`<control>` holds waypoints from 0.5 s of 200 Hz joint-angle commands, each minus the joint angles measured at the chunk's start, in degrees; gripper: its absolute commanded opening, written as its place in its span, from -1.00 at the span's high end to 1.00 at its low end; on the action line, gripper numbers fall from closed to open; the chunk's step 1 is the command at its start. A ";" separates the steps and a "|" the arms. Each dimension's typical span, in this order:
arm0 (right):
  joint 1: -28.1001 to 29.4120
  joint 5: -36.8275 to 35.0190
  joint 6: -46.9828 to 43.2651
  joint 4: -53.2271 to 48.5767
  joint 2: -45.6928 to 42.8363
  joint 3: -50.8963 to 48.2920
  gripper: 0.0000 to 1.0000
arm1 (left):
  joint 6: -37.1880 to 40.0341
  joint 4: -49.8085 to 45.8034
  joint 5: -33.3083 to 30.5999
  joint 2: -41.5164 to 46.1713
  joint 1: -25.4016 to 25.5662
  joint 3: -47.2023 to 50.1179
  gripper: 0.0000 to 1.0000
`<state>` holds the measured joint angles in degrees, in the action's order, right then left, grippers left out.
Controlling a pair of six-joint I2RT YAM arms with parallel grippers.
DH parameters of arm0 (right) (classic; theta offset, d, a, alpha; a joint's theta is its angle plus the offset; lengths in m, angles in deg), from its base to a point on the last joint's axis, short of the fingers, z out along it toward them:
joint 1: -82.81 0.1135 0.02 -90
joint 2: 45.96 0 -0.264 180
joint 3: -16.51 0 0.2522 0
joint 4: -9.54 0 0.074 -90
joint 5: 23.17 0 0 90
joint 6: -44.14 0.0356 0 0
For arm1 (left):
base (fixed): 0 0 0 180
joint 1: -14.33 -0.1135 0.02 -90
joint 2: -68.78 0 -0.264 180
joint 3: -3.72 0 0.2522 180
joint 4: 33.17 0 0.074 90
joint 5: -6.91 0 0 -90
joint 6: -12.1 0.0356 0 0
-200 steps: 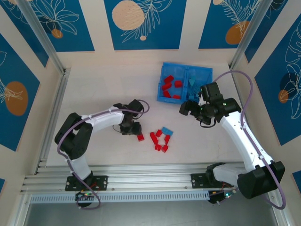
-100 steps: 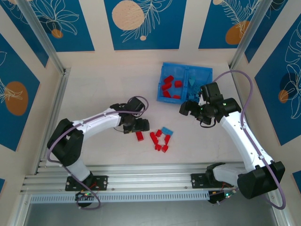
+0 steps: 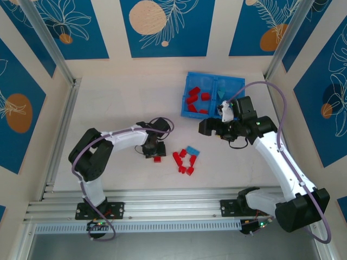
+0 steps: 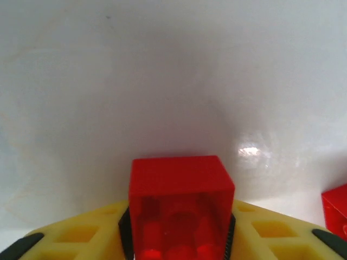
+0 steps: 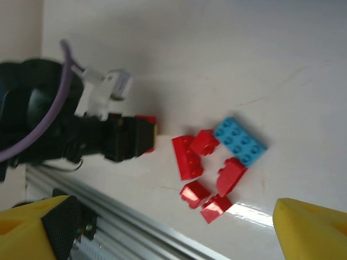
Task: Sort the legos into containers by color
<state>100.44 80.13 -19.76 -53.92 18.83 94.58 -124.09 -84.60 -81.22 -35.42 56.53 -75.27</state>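
In the left wrist view my left gripper (image 4: 179,227) is closing on a red lego (image 4: 181,187), with both black pads at its sides. From above, that red lego (image 3: 157,158) sits low over the table under my left gripper (image 3: 154,151). A cluster of loose red legos (image 3: 182,162) and a light blue lego (image 3: 192,150) lie just right of it. The blue tray (image 3: 201,76) holds red legos (image 3: 196,101) in its left container and light blue legos (image 3: 221,95) in its right. My right gripper (image 3: 203,127) hangs open and empty below the tray.
The right wrist view looks down on the loose red legos (image 5: 190,157), the light blue lego (image 5: 239,141) and my left gripper (image 5: 133,138). An aluminium rail (image 3: 162,197) runs along the near table edge. The right arm covers part of the tray's right side.
My left gripper closed a little round the red lego. My right gripper moved left, staying open.
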 commanded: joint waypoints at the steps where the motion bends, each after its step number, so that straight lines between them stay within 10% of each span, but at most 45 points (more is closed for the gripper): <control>1: 1.57 7.02 -4.79 1.01 -1.07 -1.80 -0.86 | 0.29 -1.69 -0.54 -0.84 0.25 -0.94 0.25; 100: 1.84 -11.08 1.86 4.39 -5.70 -2.13 -0.87 | 16.62 -10.64 -2.13 -3.29 0.71 -38.04 0.43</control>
<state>102.47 77.46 -20.98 -51.23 16.01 92.73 -114.74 -93.10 -82.77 -35.58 56.61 -101.72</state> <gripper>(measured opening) 0.931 0.328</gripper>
